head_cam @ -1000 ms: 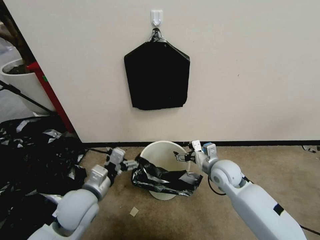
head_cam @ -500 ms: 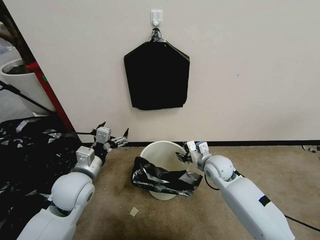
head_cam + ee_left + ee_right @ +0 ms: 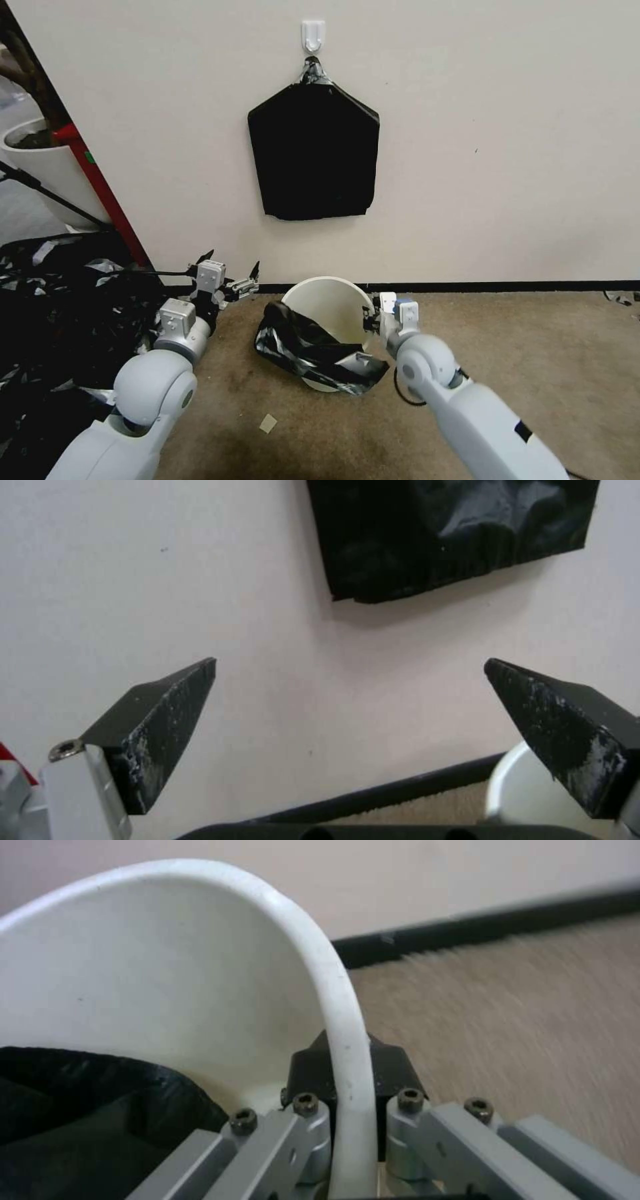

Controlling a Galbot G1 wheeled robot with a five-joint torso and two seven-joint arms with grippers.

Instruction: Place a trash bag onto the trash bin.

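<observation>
The cream-white trash bin (image 3: 327,308) stands upright on the carpet by the wall, its mouth facing up. The glossy black trash bag (image 3: 303,347) lies crumpled over the bin's near rim and partly inside it. My right gripper (image 3: 371,321) is at the bin's right rim. In the right wrist view it (image 3: 347,1080) is shut on the rim (image 3: 333,985), one finger inside and one outside, with the bag (image 3: 80,1100) lying apart from the fingers. Left of the bin, my left gripper (image 3: 230,272) is raised near the wall, open and empty (image 3: 350,662).
A flat black stack (image 3: 313,150) hangs from a wall hook above the bin. At the left lie a heap of black plastic (image 3: 60,313), a red post (image 3: 100,187) and a white planter (image 3: 40,167). A paper scrap (image 3: 269,423) lies on the carpet.
My left gripper drew back up to the left. My right gripper pulled nearer, and the bin shifted with the bag on it.
</observation>
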